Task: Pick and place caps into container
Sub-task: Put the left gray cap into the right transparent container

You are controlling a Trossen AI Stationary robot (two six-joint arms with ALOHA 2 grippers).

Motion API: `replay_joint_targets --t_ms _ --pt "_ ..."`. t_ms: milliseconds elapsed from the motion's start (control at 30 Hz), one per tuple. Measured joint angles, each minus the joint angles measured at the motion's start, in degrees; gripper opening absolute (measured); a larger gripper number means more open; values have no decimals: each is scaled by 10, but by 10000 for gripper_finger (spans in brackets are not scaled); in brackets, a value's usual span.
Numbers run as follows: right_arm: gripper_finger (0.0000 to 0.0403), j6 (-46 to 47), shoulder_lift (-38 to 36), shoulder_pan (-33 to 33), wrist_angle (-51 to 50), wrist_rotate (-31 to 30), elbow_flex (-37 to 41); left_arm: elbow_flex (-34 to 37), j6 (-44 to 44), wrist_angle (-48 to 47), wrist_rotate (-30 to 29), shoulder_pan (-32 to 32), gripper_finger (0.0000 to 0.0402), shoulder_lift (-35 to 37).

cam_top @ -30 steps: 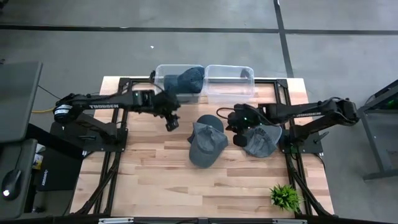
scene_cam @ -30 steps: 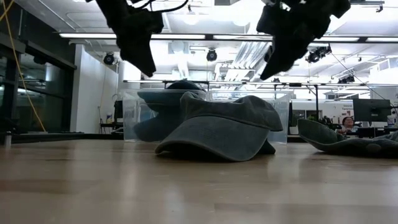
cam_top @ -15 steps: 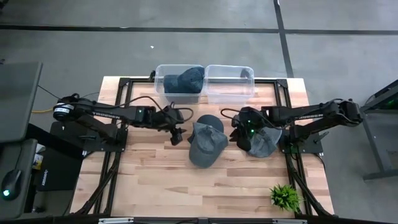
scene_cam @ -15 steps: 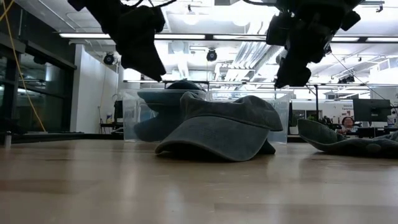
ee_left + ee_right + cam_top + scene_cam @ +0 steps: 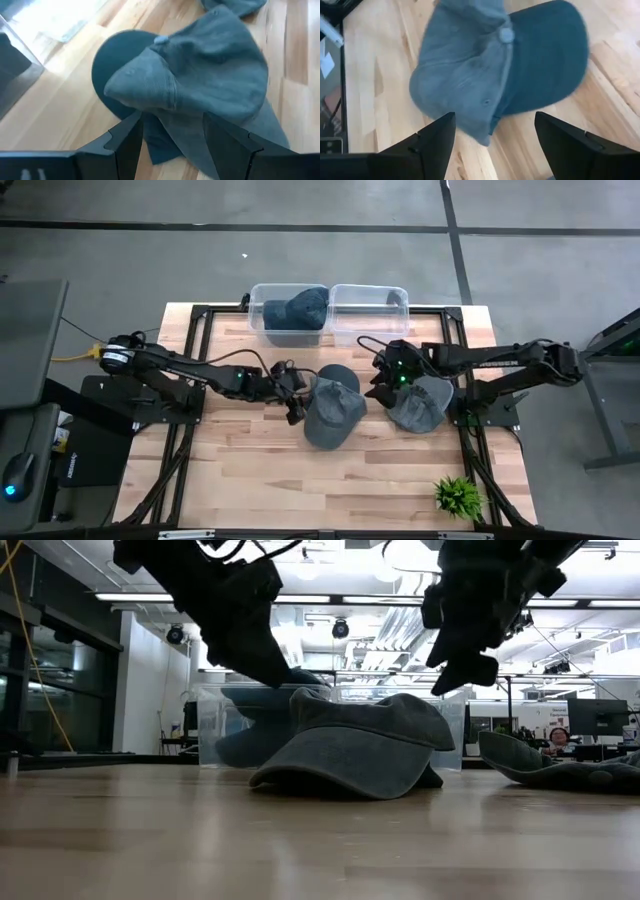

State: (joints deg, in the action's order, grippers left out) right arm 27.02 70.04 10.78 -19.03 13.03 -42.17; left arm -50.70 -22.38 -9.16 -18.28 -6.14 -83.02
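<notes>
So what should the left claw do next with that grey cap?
Probably ease down and close on it. The left gripper is open, its fingers either side of the middle grey cap, which lies on the table, not in the container.

The brand name TROSSEN can be read on the arms.

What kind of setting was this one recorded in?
Probably a robotics lab or workshop: a wooden table on a bare concrete floor, strip ceiling lights overhead, and monitors in the room behind.
</notes>
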Motion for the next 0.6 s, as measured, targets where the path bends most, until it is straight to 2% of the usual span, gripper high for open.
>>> replay_joint_targets --t_ms 300,600 --pt "268 1 83 20 8 45 0 0 -7 5 -12 0 201 -22" --pt "268 2 125 16 84 99 0 0 -17 5 -16 0 201 -22"
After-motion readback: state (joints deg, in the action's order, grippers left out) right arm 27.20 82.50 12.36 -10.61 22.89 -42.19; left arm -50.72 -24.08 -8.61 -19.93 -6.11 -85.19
